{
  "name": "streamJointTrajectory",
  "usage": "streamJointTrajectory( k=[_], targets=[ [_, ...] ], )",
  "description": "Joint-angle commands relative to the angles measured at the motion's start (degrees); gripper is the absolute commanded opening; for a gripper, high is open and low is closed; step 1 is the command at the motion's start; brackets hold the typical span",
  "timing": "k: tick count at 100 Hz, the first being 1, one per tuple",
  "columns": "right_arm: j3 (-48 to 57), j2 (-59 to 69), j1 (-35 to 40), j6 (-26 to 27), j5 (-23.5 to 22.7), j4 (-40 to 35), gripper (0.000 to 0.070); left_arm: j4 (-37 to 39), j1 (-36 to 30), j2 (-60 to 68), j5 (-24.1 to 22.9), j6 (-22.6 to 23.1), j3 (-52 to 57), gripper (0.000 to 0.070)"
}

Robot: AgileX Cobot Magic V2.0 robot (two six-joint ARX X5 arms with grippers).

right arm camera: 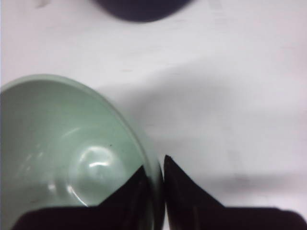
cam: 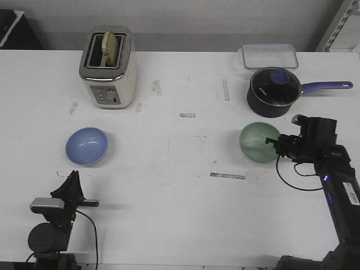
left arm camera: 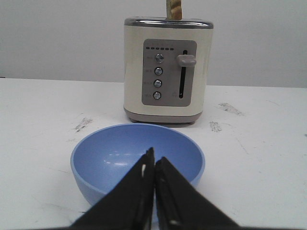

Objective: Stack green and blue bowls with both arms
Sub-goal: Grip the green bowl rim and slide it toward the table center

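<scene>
Right wrist view: right fingers clamped on the rim of the green bowl, one finger inside, one outside, wall pinched between. Front view shows the right gripper at that bowl's right edge; the bowl looks tilted toward the arm, whether it's off the bench can't be told. It sits just in front of the saucepan, right side of the bench. Left fingers pressed together, holding nothing, pointed at the blue bowl but short of it. Front view has the left gripper near the front edge and the blue bowl flat on the bench, in front of the toaster. Bowls are well apart. Progress judged early: green grasped, blue untouched, no stack. Left: carry one bowl over and nest it in the other.
</scene>
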Motion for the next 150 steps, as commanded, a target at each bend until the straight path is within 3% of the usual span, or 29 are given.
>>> streamJointTrajectory(
  k=[1,19,42,56,116,122,132,150],
  targets=[
    [1.1,0.3,3.4,5.0,-0.2,0.7,0.001,0.9,0.1,-0.1,0.1,0.5,-1.2,0.0001],
    [1.0,1.4,14.7,11.7,0.7,4.6,0.0009,0.9,0.1,-0.1,0.1,0.5,-1.2,0.0001],
    [1.0,3.2,27.8,19.7,10.2,7.8,0.0008,0.9,0.1,-0.1,0.1,0.5,-1.2,0.0001],
    [1.0,5.6,33.2,21.7,11.7,8.7,0.0008,0.9,0.1,-0.1,0.1,0.5,-1.2,0.0001],
    [1.0,12.2,39.0,23.7,11.6,12.8,0.0016,0.9,0.1,-0.1,0.1,0.5,-1.2,0.0001],
    [1.0,12.2,39.2,23.7,11.7,12.9,0.0055,0.9,0.1,-0.1,0.1,0.5,-1.2,0.0001],
    [1.0,11.9,39.2,23.6,11.7,13.4,0.0209,0.9,0.1,-0.1,0.1,0.5,-1.2,0.0001],
    [1.0,8.7,39.2,22.7,12.2,13.9,0.0262,0.9,0.1,-0.1,0.1,0.5,-1.2,0.0001]
  ],
)
